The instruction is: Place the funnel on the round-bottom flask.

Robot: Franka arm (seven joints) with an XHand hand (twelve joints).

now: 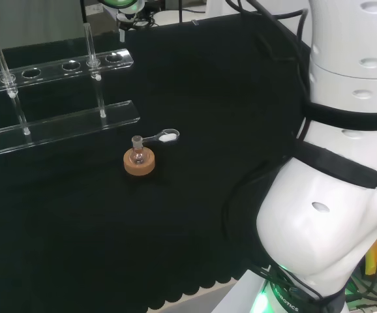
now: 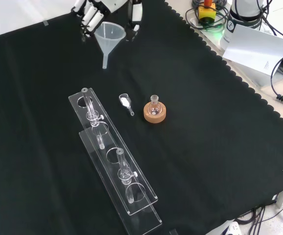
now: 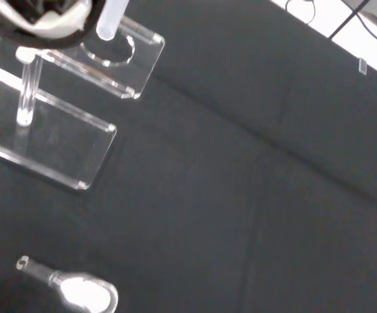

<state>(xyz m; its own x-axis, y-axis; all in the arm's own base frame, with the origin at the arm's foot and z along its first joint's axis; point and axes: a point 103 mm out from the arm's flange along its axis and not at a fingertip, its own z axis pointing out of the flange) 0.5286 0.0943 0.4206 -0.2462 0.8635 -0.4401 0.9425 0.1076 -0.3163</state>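
Even, bright overhead light falls on the matte black cloth (image 2: 205, 147), which swallows shadows. Small glints mark the clear rack (image 2: 114, 161) edges. In the wrist view, the robot hand (image 3: 45, 19) is blurred.

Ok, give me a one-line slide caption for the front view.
The hand holds a clear funnel above the cloth, away from the flask on its cork ring.

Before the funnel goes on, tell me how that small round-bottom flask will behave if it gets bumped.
The round-bottom flask looks like thin clear glass, so probably light and fragile. It sits upright in a cork ring, which likely keeps it from rolling, though a sideways nudge might tip it or slide the ring on the cloth. Its narrow neck suggests the funnel, held by the hand, must arrive nearly vertical.
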